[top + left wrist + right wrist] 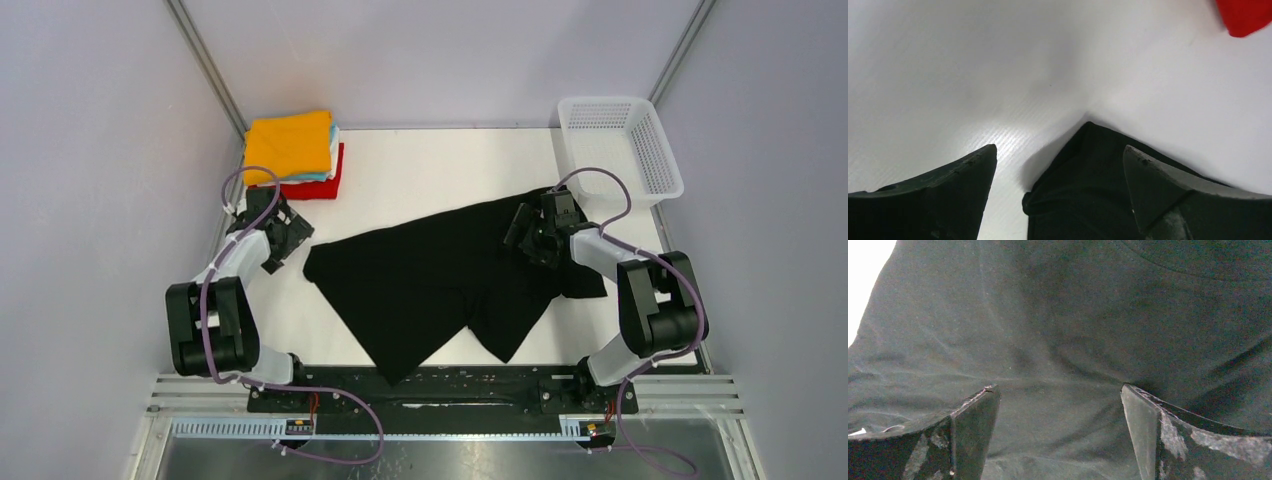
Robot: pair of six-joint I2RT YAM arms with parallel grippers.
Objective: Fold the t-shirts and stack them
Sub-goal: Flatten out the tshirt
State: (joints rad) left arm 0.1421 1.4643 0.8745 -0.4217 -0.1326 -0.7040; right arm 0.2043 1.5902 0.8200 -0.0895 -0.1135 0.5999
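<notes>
White table (430,165) boxed in by pale grey walls (100,150): two robot arms stand over a black t-shirt (430,285) that lies spread out, rumpled and crooked, across the middle of the surface.

The left gripper (290,235) hangs at the shirt's left-hand corner with its jaws wide apart and nothing between them. Its wrist camera shows the pointed tip of the dark cloth lying on the table under the gap between the two fingers, nearer the right-hand one; bare white surface lies ahead of and under the left-hand finger. Whether either finger touches the cloth cannot be told.

The right gripper (530,235) is also fully spread and holds nothing. It is poised over the shirt's far right part, and its wrist camera sees only creased black fabric below and ahead of both fingers, with a sliver of white table off to the left. Contact with the cloth cannot be made out.

Just beyond the left gripper, toward the far left corner, sits a stack of folded shirts: an orange t-shirt (290,145) on top, thin white and light blue edges (335,150) beneath it, and a red t-shirt (320,185) at the bottom. A white mesh basket (620,150) stands beyond the right gripper, slightly to its right.
</notes>
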